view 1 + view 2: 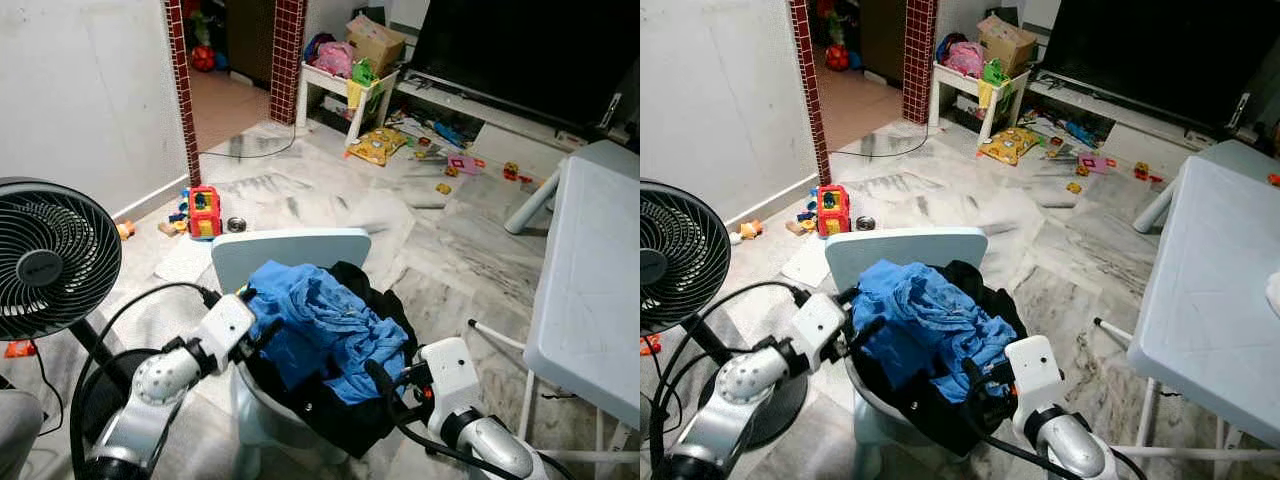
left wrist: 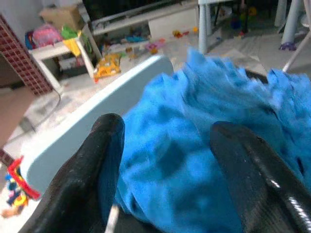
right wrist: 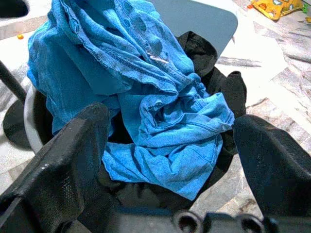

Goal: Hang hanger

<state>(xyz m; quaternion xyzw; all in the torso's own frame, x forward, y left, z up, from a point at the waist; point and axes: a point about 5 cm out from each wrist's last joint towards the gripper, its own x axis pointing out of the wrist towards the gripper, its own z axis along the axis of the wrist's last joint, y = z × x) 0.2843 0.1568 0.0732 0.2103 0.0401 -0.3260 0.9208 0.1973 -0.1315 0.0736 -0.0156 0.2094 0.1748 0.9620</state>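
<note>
Both silver arms reach forward low in the head views toward a pale blue chair (image 1: 290, 245) heaped with clothes. At the chair's left edge the left hand (image 1: 262, 332) has its black fingers (image 2: 92, 165) spread wide, one on each side of a fold of the blue shirt (image 1: 320, 325), with the pads close against the cloth; whether they press it cannot be told. At the chair's right front corner the right hand (image 1: 385, 385) is also wide apart, its fingers (image 3: 73, 150) spread before the pile and holding nothing, the near tip just beside the black garment (image 1: 330, 415). That black garment lies under the blue shirt and spills over the chair's front and right edges. No hanger can be made out among the clothes. A black fan (image 1: 50, 258) stands on the floor beside the left arm, whose own cable loops over it. A white table (image 1: 590, 290) stands well apart at the right. Farther off on the marble floor (image 1: 440, 245) lie scattered toys, among them a red toy (image 1: 204, 212) near the brick-tiled doorway and a yellow bag (image 1: 376, 146) by a small white shelf.
</note>
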